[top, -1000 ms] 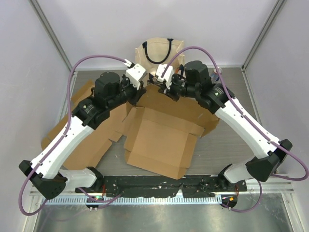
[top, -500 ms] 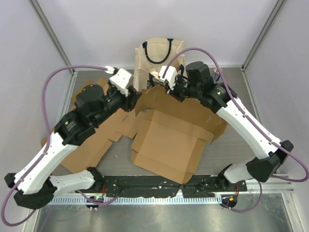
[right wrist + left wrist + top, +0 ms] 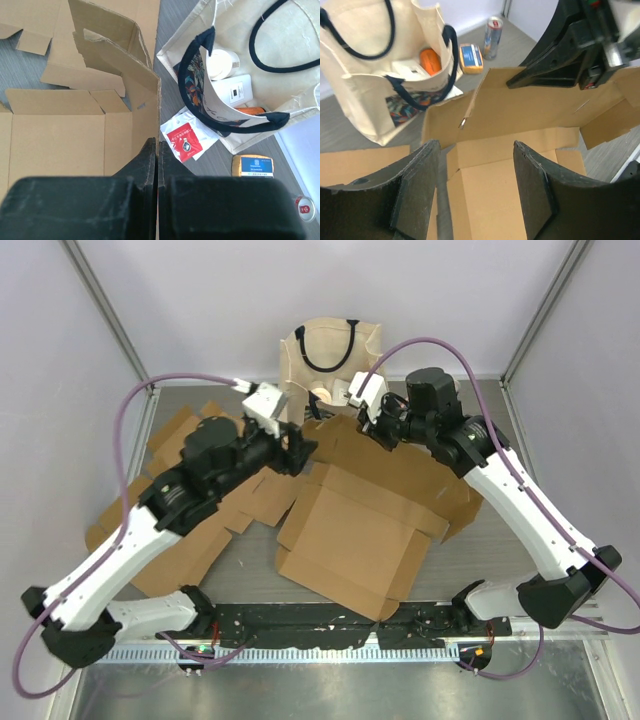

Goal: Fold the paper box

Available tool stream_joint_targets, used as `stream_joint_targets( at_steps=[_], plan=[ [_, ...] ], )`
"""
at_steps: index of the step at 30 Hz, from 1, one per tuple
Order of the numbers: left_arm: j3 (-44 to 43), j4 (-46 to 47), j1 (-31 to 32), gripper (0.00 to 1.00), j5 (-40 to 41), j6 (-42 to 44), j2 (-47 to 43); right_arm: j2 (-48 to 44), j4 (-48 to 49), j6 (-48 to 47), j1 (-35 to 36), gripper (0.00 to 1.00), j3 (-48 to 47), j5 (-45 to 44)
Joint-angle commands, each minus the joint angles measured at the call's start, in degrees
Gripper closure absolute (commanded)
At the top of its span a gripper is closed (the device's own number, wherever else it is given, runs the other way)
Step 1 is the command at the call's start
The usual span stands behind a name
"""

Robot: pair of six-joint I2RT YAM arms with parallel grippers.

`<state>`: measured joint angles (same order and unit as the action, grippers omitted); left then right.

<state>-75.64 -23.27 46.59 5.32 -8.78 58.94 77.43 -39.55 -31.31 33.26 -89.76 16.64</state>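
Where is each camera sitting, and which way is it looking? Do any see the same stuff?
Top external: fixed above and behind the arms, looking down at the brown cardboard box; the left arm and right arm show.
Left wrist: on the left wrist, facing across the box toward the cream canvas tote bag; the open left gripper frames the view.
Right wrist: on the right wrist, looking down past the right gripper, shut on the box's upright wall.
Shared: both wrist views see the box and bag.

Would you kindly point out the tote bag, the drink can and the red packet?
tote bag [image 3: 351,102], left wrist view, front cloth panel
drink can [image 3: 493,35], left wrist view, its side
red packet [image 3: 184,143], right wrist view, its centre
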Motion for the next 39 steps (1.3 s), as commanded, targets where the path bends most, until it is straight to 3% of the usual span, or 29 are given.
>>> stream_joint_targets(
  at_steps=[1, 8, 17, 24, 28, 30, 31, 33, 36, 39],
  plan=[
    [-3.99, 4.54, -0.18, 0.37, -2.16, -4.31, 5.92, -1.58, 1.14, -1.21, -2.4, 0.99, -0.42, 1.72],
    [-1.18, 8.32, -0.18, 0.36, -0.58, -8.45, 7.68, -0.7, 0.52, -4.02, -3.64, 0.99, 0.9, 1.63],
    [-1.36, 6.21, 0.34, 0.33, 6.28, 1.74, 10.67, -0.08, 0.88, -0.95, -4.34, 0.99, 0.11, 5.06],
    [-1.44, 10.34, 5.09, 0.33, 14.0, 7.01, 12.95, 0.27, 0.97, 0.99, -4.25, 0.99, -1.12, 6.91],
    [-3.46, 10.09, 5.09, 0.45, 17.09, 7.9, 15.59, 0.09, 1.93, 2.13, -4.34, 0.99, -1.04, 7.97],
    [-3.99, 9.73, 5.27, 0.56, 14.82, 6.94, 16.47, 0.09, 2.46, 3.26, -4.34, 0.99, -1.12, 7.88],
    [-4.25, 9.73, 5.27, 0.66, 13.33, 6.23, 16.56, 0.0, 3.07, 3.71, -4.25, 0.99, -0.95, 7.96],
    [-4.26, 10.25, 5.27, 0.71, 8.86, 3.0, 17.17, -0.43, 4.21, 5.02, -4.25, 0.99, -0.6, 9.01],
    [-3.99, 12.44, 5.18, 0.7, 4.01, -0.36, 18.23, -1.4, 6.76, 6.87, -3.99, 0.99, 0.9, 10.77],
    [-3.47, 15.7, 5.18, 0.61, -2.14, -3.78, 19.11, -1.4, 7.21, 7.05, -3.9, 0.99, 0.9, 12.09]
  ],
)
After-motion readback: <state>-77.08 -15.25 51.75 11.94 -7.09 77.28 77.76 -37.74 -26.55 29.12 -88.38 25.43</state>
